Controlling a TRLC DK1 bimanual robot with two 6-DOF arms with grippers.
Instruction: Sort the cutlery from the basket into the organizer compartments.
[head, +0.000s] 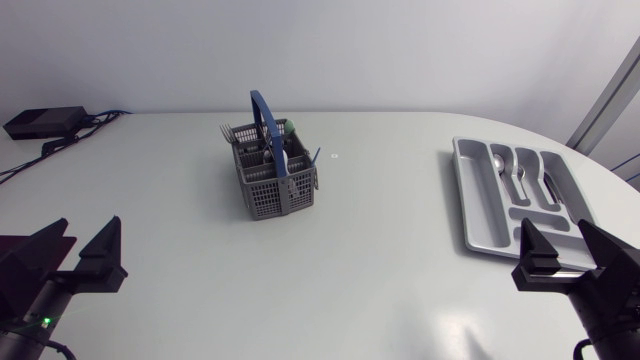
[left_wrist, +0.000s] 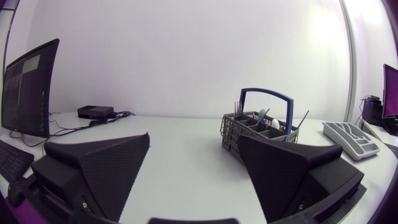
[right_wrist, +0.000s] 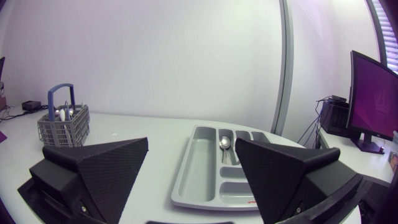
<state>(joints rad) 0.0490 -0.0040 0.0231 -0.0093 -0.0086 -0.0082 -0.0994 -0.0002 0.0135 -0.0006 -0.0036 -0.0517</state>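
The left tool (head: 88, 236) is released, its wedge fingers spread wide with nothing between them; ahead of it and well apart stands the grey basket (left_wrist: 258, 134) on the white table (head: 380, 270), its blue handle (head: 266, 122) upright and cutlery (head: 234, 132) poking up from its cells. The right tool (right_wrist: 191, 142) is likewise released and empty; just ahead of it lies the grey organizer (right_wrist: 194, 177), with a spoon (right_wrist: 224, 143) in a long compartment towards the far end; the basket is far off beside that tool.
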